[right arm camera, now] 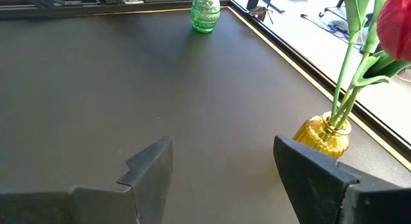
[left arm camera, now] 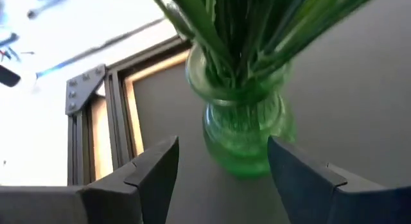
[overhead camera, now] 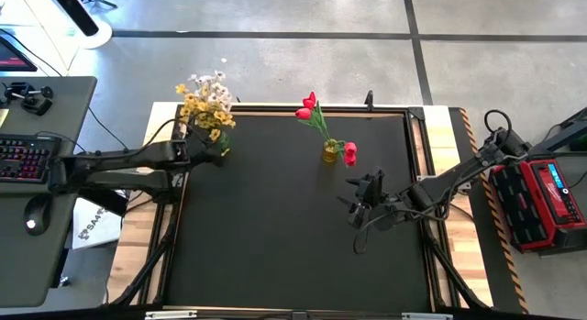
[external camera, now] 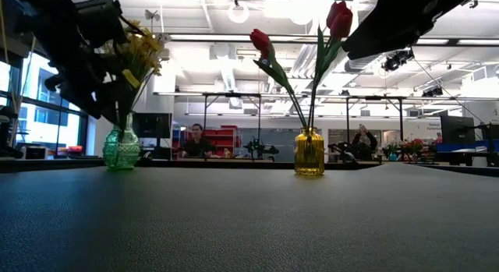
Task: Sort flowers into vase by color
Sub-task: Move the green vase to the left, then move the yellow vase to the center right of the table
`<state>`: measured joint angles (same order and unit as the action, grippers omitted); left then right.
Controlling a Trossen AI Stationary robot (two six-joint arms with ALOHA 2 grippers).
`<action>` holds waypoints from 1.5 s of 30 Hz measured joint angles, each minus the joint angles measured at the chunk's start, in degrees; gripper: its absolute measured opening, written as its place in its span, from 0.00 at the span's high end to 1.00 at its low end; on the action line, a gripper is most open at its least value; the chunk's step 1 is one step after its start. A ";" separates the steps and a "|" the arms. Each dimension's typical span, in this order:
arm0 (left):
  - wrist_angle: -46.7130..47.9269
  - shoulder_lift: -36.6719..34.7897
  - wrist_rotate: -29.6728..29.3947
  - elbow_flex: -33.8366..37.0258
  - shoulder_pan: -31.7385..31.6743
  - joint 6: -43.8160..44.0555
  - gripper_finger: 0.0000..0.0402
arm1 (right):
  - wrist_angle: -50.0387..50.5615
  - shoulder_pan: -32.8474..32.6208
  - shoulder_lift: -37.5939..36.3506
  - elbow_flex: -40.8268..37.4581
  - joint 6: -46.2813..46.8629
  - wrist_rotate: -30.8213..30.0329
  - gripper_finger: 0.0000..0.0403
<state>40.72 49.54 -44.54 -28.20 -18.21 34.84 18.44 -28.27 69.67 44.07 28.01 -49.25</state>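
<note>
Green vase (overhead camera: 220, 148) stands before the spread left tool (overhead camera: 204, 151); right tool (overhead camera: 359, 199) spread.

A black mat (overhead camera: 293, 237) is seen spread beneath both the left gripper (overhead camera: 204, 153) and the right gripper (overhead camera: 356, 203), framed by a wooden border (overhead camera: 138, 237). Well behind the left gripper, away from the mat, a grey desk (overhead camera: 55, 256) is found, on which a keyboard (overhead camera: 23, 158) and a mouse (overhead camera: 35, 215) are laid. Well behind the right gripper, a red case (overhead camera: 541, 201) is set. Far beyond the mat, a seated person (external camera: 195, 139) is made out, and possibly a second person (external camera: 362, 139)
</note>
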 joint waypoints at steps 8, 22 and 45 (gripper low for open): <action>14.64 0.03 8.37 -8.56 2.66 8.82 0.44 | 0.00 0.00 0.00 0.00 0.00 0.01 0.37; 29.36 0.09 22.82 -17.58 20.24 24.30 0.44 | 1.09 3.31 4.51 0.00 -6.42 24.23 0.37; -6.69 16.20 -5.33 -17.57 62.30 20.18 0.44 | -22.53 34.56 5.53 -19.90 -18.18 26.86 0.58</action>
<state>34.02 65.74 -49.87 -45.77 44.09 55.02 -4.10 6.29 75.20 24.18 9.83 -22.40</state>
